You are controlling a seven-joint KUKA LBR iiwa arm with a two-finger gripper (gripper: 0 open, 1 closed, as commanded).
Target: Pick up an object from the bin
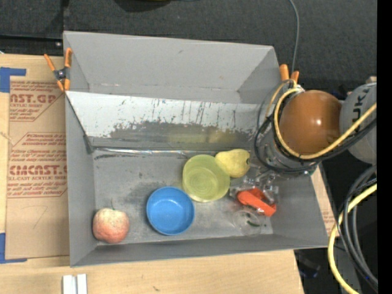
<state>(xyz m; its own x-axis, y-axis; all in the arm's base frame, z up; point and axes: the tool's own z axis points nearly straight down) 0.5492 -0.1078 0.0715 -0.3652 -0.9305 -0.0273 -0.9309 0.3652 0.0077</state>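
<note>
My gripper (pixel 262 184) is low in the bin's right part, just under the arm's orange dome. Directly below it on the bin floor lies a small red-orange elongated thing (pixel 256 201), partly covered by the gripper's metal parts. A yellow pear (pixel 232 162) lies just to the gripper's left. Beside the pear sits a yellow-green bowl (pixel 205 178) with its mouth up.
A blue bowl (pixel 169 211) stands at the front middle of the bin floor. A reddish apple (pixel 111 225) sits in the front left corner. The arm and its cables come in over the bin's right wall.
</note>
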